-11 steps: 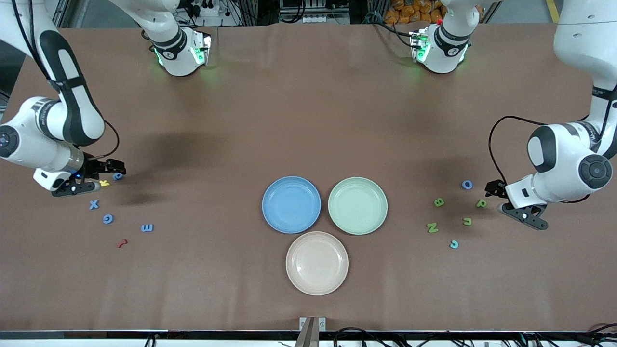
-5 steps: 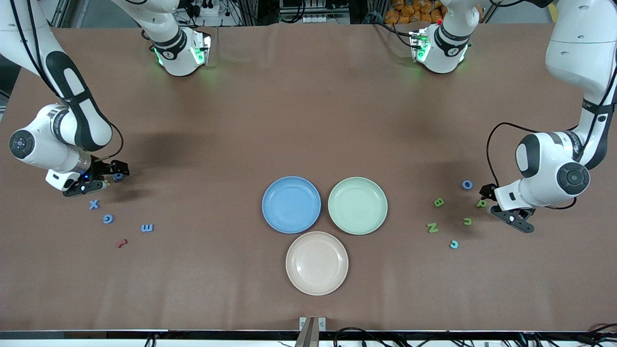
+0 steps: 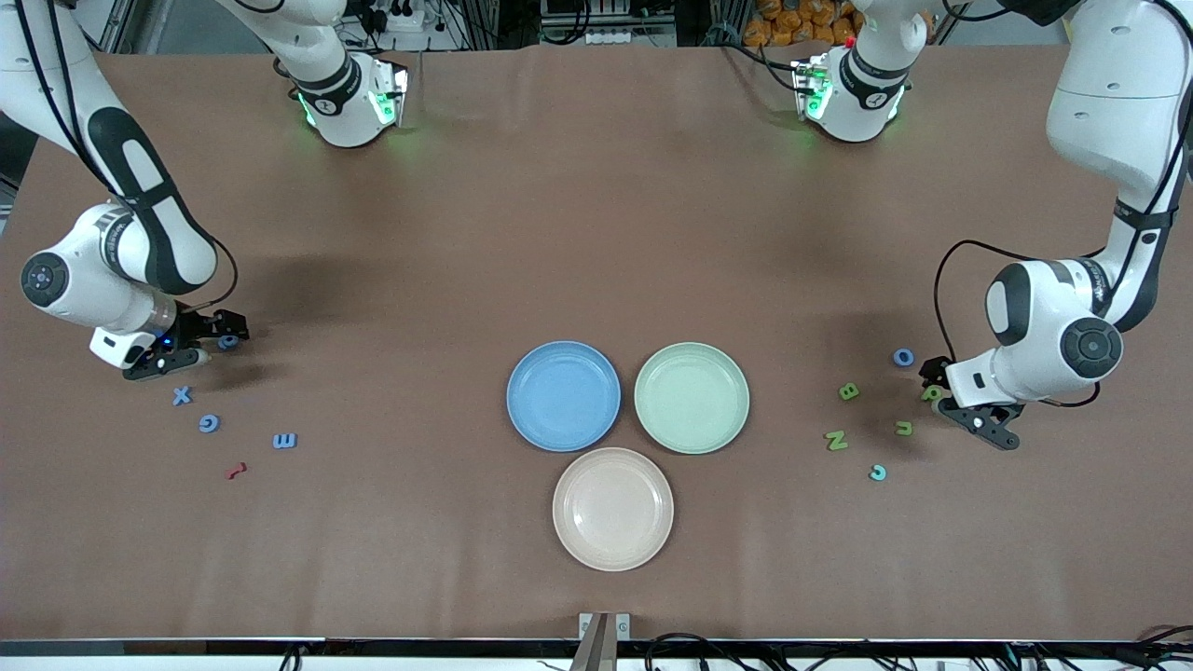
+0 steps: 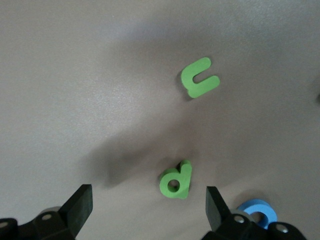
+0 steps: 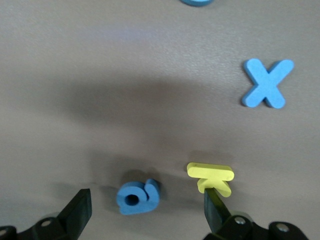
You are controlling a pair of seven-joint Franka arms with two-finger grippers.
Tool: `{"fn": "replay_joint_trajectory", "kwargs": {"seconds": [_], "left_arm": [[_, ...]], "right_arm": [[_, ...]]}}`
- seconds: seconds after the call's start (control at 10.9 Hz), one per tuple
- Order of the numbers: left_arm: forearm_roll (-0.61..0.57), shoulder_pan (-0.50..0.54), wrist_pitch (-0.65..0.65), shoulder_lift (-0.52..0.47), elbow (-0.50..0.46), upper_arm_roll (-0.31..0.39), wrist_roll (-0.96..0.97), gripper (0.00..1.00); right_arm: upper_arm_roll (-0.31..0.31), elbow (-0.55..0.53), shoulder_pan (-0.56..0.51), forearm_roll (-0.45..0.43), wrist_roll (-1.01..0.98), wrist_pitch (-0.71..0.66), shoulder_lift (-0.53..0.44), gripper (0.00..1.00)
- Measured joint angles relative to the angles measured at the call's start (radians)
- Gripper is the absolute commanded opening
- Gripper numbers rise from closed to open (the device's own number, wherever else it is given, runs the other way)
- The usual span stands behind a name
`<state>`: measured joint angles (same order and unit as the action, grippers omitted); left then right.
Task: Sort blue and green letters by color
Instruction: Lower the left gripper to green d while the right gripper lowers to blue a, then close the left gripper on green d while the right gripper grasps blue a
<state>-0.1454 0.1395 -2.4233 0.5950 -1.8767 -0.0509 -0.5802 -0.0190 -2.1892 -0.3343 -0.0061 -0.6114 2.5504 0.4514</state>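
- The green letter P [image 3: 931, 393] sits mostly visible between the left gripper's fingers in the front view.
- A blue letter [image 5: 196, 2] is cut off by the right wrist view's edge.
- The yellow letter [image 5: 212, 176] is unreadable.

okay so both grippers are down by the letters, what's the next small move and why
Probably lower the left gripper straight down and close on the green P. Its fingers are open with the P lying between them on the table, nothing held yet. The right gripper likewise sits open around a blue letter, with the yellow letter at one finger, so it needs more care.
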Motion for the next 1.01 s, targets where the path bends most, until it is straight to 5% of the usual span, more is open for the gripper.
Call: {"fn": "replay_joint_trajectory", "kwargs": {"seconds": [0.18,0.55,1.01], "left_arm": [[0.0,0.0,-0.021,0.004,-0.017,0.0,0.0,0.97],[0.0,0.0,-0.05,0.002,-0.03,-0.001,0.0,0.29],[0.0,-0.001,-0.05,-0.006,-0.031,-0.003,0.008,0.23]], "right_arm": [[0.0,0.0,-0.021,0.0,-0.024,0.008,0.002,1.0],[0.006,0.003,-0.024,-0.001,-0.059,0.016,0.001,1.0],[0.013,0.006,-0.016,-0.001,-0.131,0.021,-0.018,1.0]]}}
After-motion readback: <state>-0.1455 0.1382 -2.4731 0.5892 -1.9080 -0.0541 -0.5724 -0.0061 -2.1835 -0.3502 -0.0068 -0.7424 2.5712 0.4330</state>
